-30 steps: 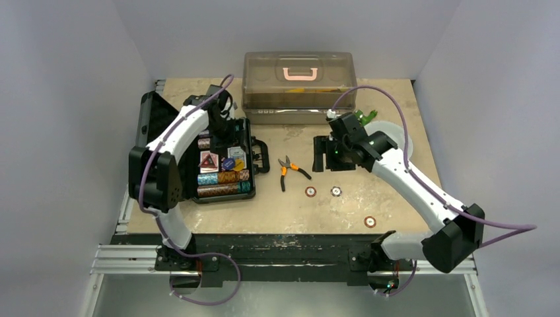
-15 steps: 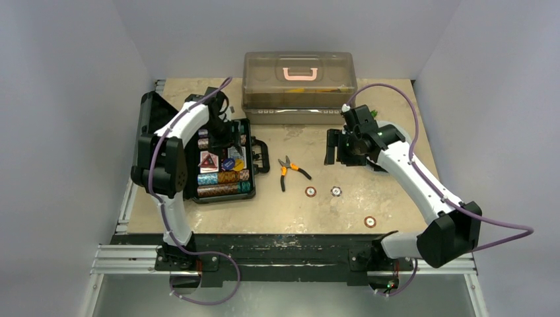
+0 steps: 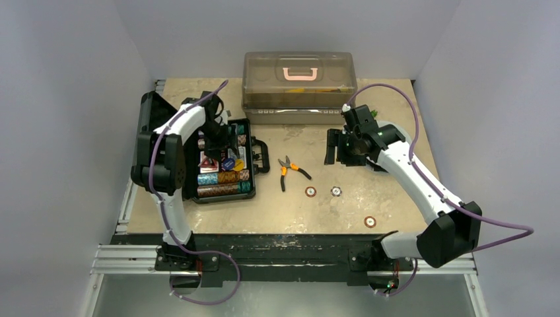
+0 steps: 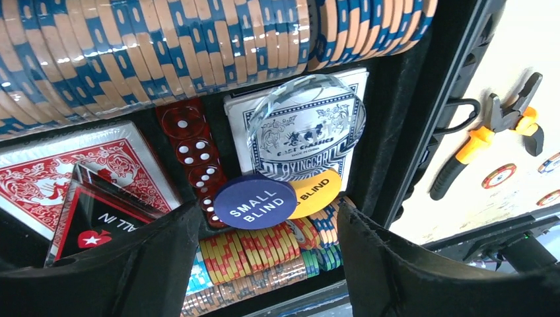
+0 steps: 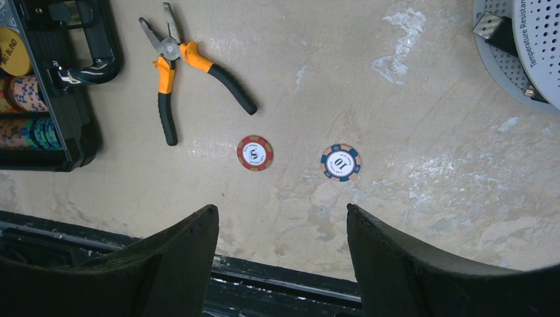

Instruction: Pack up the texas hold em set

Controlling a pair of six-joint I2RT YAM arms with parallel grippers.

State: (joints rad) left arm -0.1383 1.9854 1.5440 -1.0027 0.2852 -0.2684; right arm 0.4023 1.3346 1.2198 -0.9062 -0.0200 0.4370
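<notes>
While L tool (image 4: 267, 218) & R tool (image 5: 280, 218) gape empty — 3 chips (image 3: 310, 191) (image 3: 336, 191) (image 3: 370, 222) lie loose.

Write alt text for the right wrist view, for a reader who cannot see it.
A red round poker chip and a blue-and-orange round poker chip marked 10 lie apart on the beige table, just beyond the open, empty right tool. Orange-and-black-handled pliers lie to their upper left, beside the black plastic case at the frame's left edge.
</notes>
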